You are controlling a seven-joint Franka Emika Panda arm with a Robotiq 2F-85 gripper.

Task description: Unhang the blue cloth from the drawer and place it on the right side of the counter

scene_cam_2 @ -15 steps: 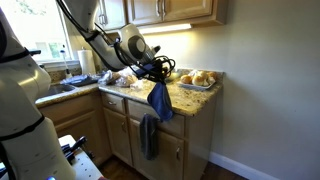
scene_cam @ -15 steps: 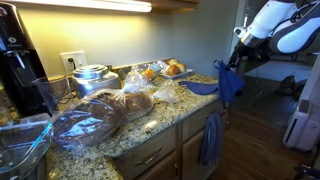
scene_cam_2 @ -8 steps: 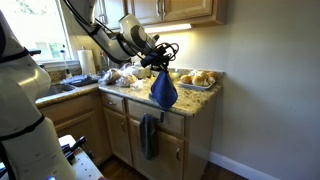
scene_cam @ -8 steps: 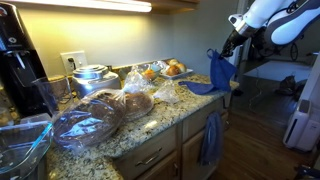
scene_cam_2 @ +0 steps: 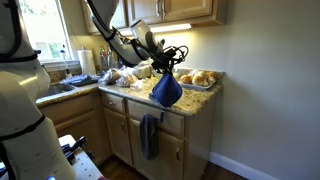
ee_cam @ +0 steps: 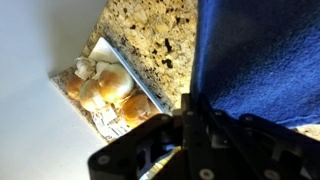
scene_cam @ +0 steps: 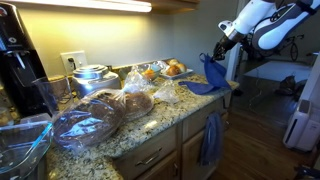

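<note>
My gripper is shut on the top of a blue cloth and holds it hanging above the right end of the granite counter. In an exterior view the cloth dangles from the gripper over the counter's front edge. Its lower part rests on the counter. In the wrist view the cloth fills the right side above the dark jaws. A second blue cloth hangs on the drawer front, also seen in an exterior view.
A tray of onions and garlic sits at the counter's back right, also in the wrist view. Plastic-wrapped dishes, a pot and a coffee machine crowd the left. A wall lies beyond the counter end.
The gripper has lifted the blue cloth up from beside the counter edge and carried it inward over the counter's right end.
</note>
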